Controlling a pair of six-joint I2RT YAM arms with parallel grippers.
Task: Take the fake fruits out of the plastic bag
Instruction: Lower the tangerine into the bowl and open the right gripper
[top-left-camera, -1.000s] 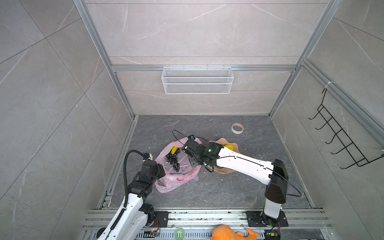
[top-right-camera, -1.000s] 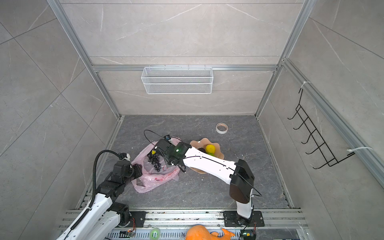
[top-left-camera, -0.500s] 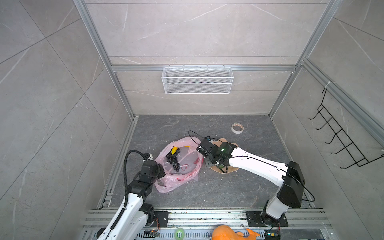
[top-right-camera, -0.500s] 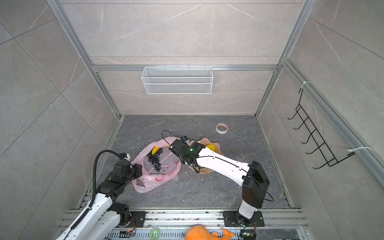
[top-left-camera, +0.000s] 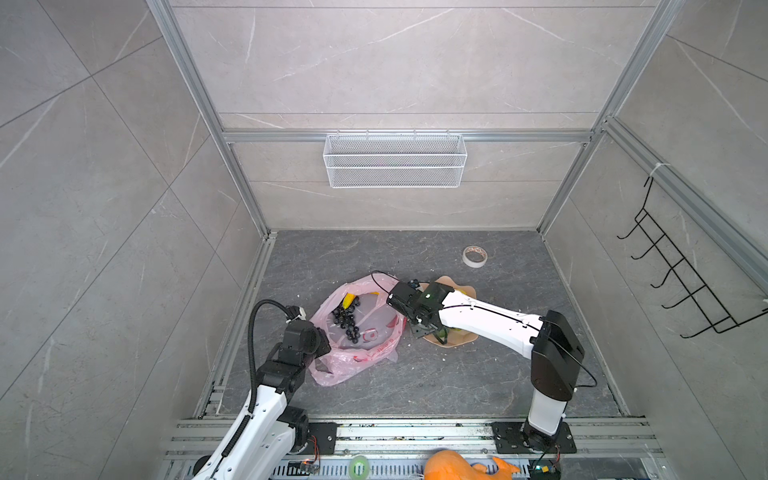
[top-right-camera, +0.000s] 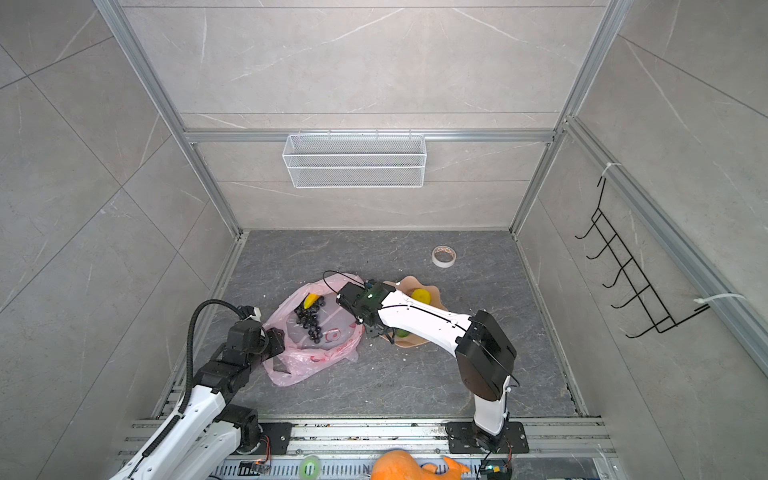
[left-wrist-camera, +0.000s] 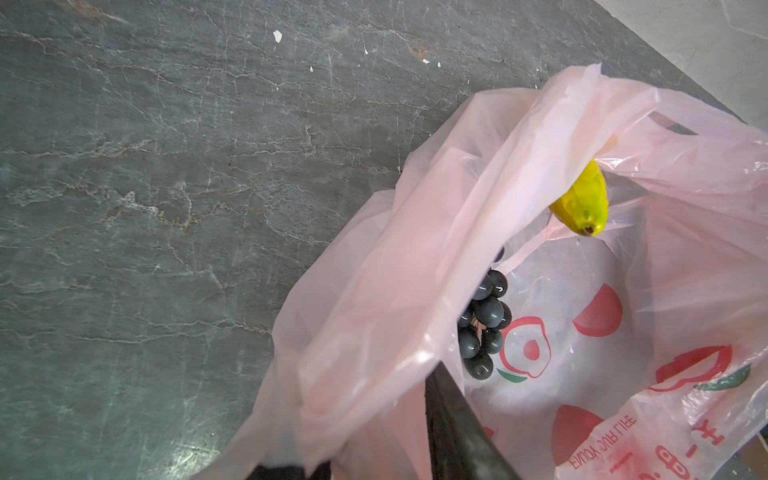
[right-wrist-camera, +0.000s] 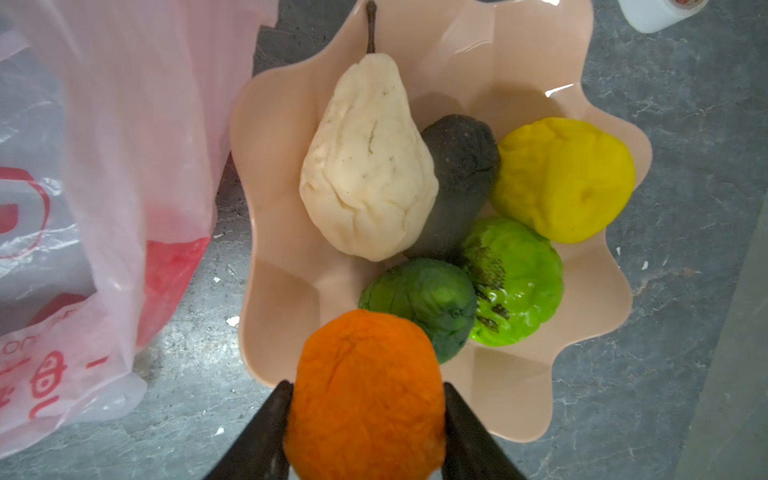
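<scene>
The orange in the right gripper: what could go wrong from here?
The plate is already crowded, and the orange in the right gripper hangs over its rim; released there, it may roll off. If the left gripper loses the plastic bag, film could cover the grape bunch and banana inside.

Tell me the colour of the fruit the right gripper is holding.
Bright orange; the fruit shows best in the right wrist view.

- plastic bag (left-wrist-camera: 415, 291): thin translucent pink film, crinkled, faintly glossy
- plate (right-wrist-camera: 282, 291): smooth, glossy peach plastic
- orange (right-wrist-camera: 365, 395): matt, wrinkled skin
- grape bunch (left-wrist-camera: 487, 314): smooth, shiny dark beads
- surface (left-wrist-camera: 145, 187): grey veined stone look, dull sheen
- basket (top-left-camera: 395, 160): white metal wire mesh
</scene>
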